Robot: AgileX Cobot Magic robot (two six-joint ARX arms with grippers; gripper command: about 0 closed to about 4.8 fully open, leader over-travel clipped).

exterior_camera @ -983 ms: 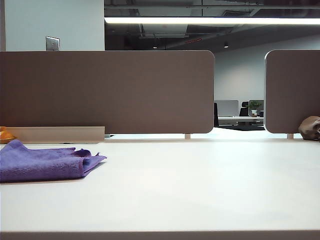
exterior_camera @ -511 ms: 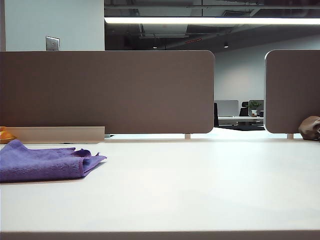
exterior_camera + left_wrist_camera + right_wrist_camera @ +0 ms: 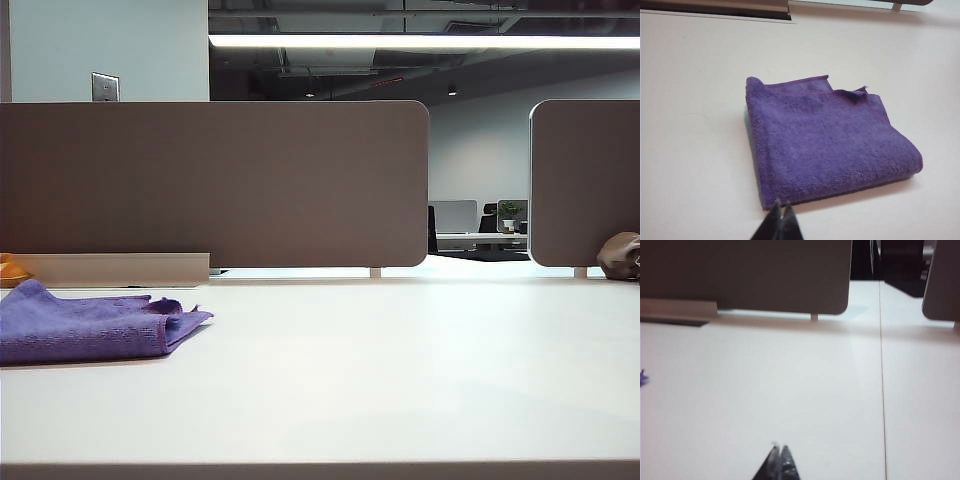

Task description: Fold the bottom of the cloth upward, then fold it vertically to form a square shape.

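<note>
Two grippers, left (image 3: 780, 220), right (image 3: 779, 460), closed over white table (image 3: 400, 380); cloth (image 3: 85, 325) folded.

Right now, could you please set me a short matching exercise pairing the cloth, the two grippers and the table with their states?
Column one:
1. cloth
2. left gripper
3. right gripper
4. table

Column two:
A. shut, above bare tabletop away from the fabric
B. pale and flat, bearing the fabric
C. purple, folded into a rough square
D. shut, close to the fabric's near edge

Pairs: 1-C, 2-D, 3-A, 4-B
</note>
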